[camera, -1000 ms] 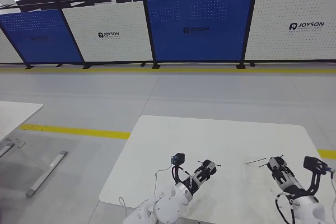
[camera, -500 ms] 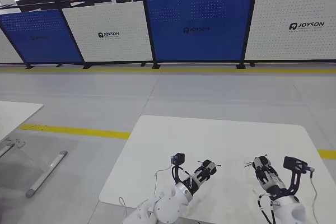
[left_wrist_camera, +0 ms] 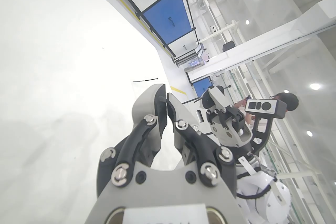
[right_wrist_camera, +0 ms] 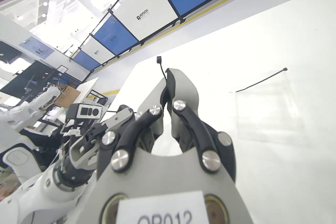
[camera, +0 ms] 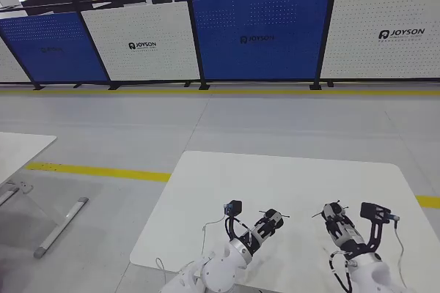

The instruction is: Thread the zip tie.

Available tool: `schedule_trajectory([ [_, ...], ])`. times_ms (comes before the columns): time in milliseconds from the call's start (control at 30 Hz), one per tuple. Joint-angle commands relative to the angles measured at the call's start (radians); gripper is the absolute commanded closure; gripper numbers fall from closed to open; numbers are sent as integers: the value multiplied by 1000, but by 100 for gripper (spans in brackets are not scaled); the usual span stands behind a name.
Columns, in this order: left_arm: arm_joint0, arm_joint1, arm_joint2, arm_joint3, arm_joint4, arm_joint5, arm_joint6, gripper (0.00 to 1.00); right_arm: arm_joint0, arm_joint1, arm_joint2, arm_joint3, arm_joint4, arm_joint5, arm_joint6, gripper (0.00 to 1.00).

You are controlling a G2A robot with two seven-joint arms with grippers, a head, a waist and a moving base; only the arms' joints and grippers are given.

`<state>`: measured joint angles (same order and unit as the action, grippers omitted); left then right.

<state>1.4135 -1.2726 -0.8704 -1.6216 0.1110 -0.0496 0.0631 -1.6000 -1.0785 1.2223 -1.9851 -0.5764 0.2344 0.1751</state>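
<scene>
My right gripper (right_wrist_camera: 167,74) is shut on a black zip tie (right_wrist_camera: 160,64), whose square head sticks out past the fingertips. In the top view it (camera: 328,209) hangs over the front right of the white table (camera: 279,176). My left gripper (left_wrist_camera: 166,93) is shut, with a small black stub pinched at its tips. From above, thin black ends stick out on both sides of it (camera: 277,214), so it holds a second zip tie. The two grippers stand apart, side by side. A third zip tie (right_wrist_camera: 262,80) lies loose on the table (left_wrist_camera: 145,80) beneath the right gripper.
The table's far half is bare white surface. Blue and white partition panels (camera: 257,40) stand across the grey floor behind. Another white table (camera: 7,157) stands off to the left.
My right arm has moved left across the table, toward the left gripper, with its zip tie still held. The left arm has kept still.
</scene>
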Motion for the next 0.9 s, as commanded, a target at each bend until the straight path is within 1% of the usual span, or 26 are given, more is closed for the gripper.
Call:
schedule_trajectory([
  [0,0,0,0,0,0,0,0,100,9,-2,-8,6,1,3,10,100],
  [200,0,0,0,0,0,0,0,100,9,-2,-8,6,1,3,10,100],
  [267,3,-1,2,0,-21,1,-14,100,9,-2,-8,6,1,3,10,100],
  [333,-2,-2,5,7,-67,19,-80,100,9,-2,-8,6,1,3,10,100],
  [400,-8,-2,0,10,-112,40,-133,100,9,-2,-8,6,1,3,10,100],
  [433,-8,-1,-7,9,-162,50,-173,100,9,-2,-8,6,1,3,10,100],
  [500,-8,1,-23,2,-224,56,-227,100,9,-2,-8,6,1,3,10,100],
  [533,-2,2,-37,-9,-278,51,-261,100,9,-2,-8,6,1,3,10,100],
  [567,-1,3,-40,-12,-289,48,-271,100,9,-2,-8,6,1,3,10,100],
  [833,-1,3,-40,-12,-289,48,-271,100,9,-2,-8,6,1,3,10,100],
  [867,-3,3,-40,-12,-279,42,-265,100,9,-2,-7,7,1,2,9,100],
])
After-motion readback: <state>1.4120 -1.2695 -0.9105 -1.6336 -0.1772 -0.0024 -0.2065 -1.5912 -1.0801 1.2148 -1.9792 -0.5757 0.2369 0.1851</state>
